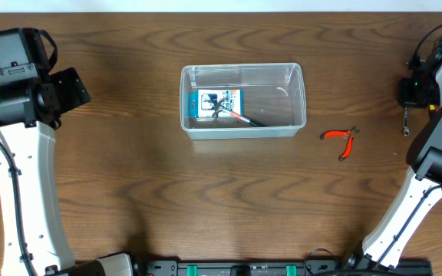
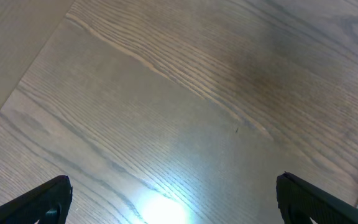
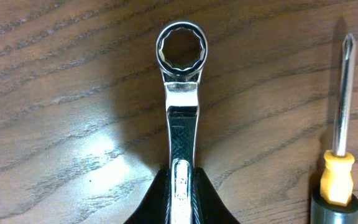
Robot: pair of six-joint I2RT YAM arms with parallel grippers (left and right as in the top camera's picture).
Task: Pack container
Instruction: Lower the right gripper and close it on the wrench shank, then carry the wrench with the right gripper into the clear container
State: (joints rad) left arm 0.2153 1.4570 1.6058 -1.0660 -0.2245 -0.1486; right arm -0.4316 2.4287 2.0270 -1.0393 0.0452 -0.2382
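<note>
The container [image 1: 298, 77], a clear plastic bin, stands at the middle of the table in the overhead view. Inside it lie a blue-and-white printed box [image 1: 215, 103] and a dark tool with an orange tip [image 1: 242, 117]. At the far right my right gripper [image 3: 181, 186] is shut on the shaft of a chrome ring wrench [image 3: 181, 93], which lies flat on the wood; its end shows in the overhead view as the wrench [image 1: 407, 121]. My left gripper [image 2: 178, 202] stands open over bare table at the far left, with nothing between its fingers.
A screwdriver [image 3: 339, 124] with a yellow collar lies just right of the wrench, parallel to it. Red-handled pliers [image 1: 342, 139] lie on the table between the container and the right arm. Both arm bases stand at the near edge.
</note>
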